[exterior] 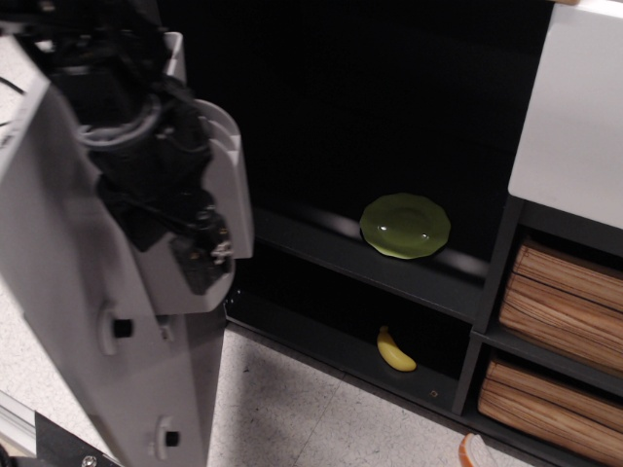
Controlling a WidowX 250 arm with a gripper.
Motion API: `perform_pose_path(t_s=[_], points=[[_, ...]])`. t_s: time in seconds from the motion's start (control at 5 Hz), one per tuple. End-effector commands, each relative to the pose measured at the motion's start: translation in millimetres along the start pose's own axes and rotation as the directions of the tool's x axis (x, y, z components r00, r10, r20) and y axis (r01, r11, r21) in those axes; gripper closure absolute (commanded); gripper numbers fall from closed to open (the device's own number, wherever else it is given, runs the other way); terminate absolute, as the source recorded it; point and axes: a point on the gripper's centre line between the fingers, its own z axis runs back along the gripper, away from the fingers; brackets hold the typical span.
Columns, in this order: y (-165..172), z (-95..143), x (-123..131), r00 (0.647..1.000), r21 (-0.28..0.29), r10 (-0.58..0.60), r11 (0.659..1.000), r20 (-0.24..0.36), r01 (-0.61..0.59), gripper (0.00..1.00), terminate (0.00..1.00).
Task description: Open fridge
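The fridge stands open, its black shelved interior [389,126] exposed. Its light grey door [68,292] is swung wide to the left, and I see its inner face with a white door bin [229,185]. The handle and dispenser recess are on the hidden outer side. My black arm and gripper [200,253] lie against the door's inner face, in front of the bin. The fingers are dark and merge together, but they are open.
A green plate [405,225] sits on the middle shelf [321,248]. A yellow banana [395,351] lies on the bottom shelf. To the right stands a white-panelled unit [574,107] with wood-coloured drawers [565,302]. An orange-and-white object [474,452] lies on the floor.
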Motion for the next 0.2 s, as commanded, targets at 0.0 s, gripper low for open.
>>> perform_pose_path(t_s=[0.0], points=[[4.5,9.4,3.2,1.0,0.01,-0.003,1.0,0.016,0.003,0.0,1.0]])
